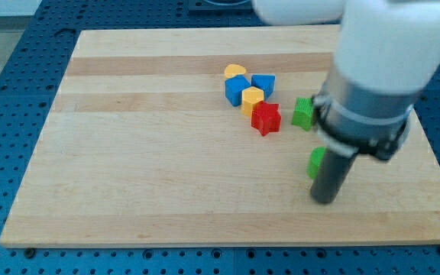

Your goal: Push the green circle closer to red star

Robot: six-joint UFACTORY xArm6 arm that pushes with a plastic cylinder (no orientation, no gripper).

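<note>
The red star (266, 118) lies on the wooden board (166, 153), right of centre. A green block (315, 162), partly hidden behind my rod, sits lower right of the star; its shape cannot be made out. My tip (325, 201) rests on the board just below and right of this green block, close against it. Another green block (303, 113) lies just right of the star, partly hidden by the arm.
A cluster touches the star's upper left: a yellow block (252, 98), a blue cube (237, 89), a blue block (263, 84) and a yellow half-round piece (235, 71). The large arm body (380, 61) covers the board's upper right.
</note>
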